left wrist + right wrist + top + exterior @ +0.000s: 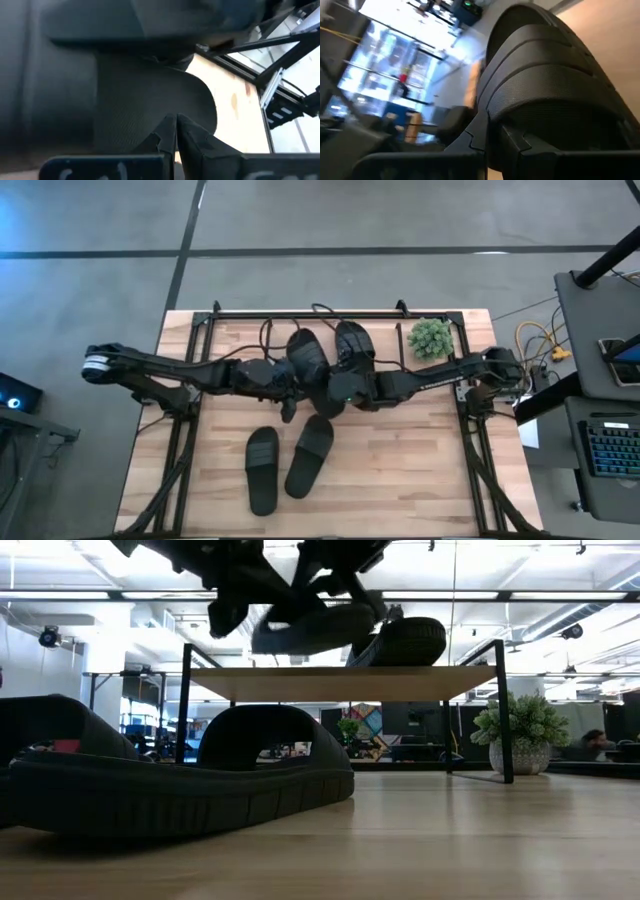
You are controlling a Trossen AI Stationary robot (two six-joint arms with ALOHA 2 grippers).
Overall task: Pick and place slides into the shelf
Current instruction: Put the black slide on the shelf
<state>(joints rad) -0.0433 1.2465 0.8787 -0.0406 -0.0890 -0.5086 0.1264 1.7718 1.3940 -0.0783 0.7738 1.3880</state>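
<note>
Two black slides lie flat on their soles on the table, one [262, 470] beside the other [310, 455]; they fill the low view's foreground [180, 790]. The shelf [340, 683] stands at the table's far side on black wire legs. Two more slides are up at its top board. My left gripper [288, 387] is shut at the left one [308, 357], which shows above the board [310, 632]. My right gripper [336, 390] is shut on the left one too; the right one [355, 345] is tilted [405, 640]. My left gripper has its shut fingertips [167, 131] at the rounded end of the slide's textured footbed [150, 95], coming from the table's left. The fingers themselves hide what they pinch. The slide shows lifted just above the shelf's top board. My right gripper pinches the left slide at its edge [520, 117], beside the ribbed strap [545, 60], coming from the table's right and near side. The right slide sits tilted, its lower end [358, 660] down at the shelf's top board.
A small potted plant [430, 338] stands on the table by the shelf's right legs [520, 730]. Both arms cross above the table's middle, close together. Bare wood lies along the table's near edge [400, 490]. A desk with a keyboard is off the right side.
</note>
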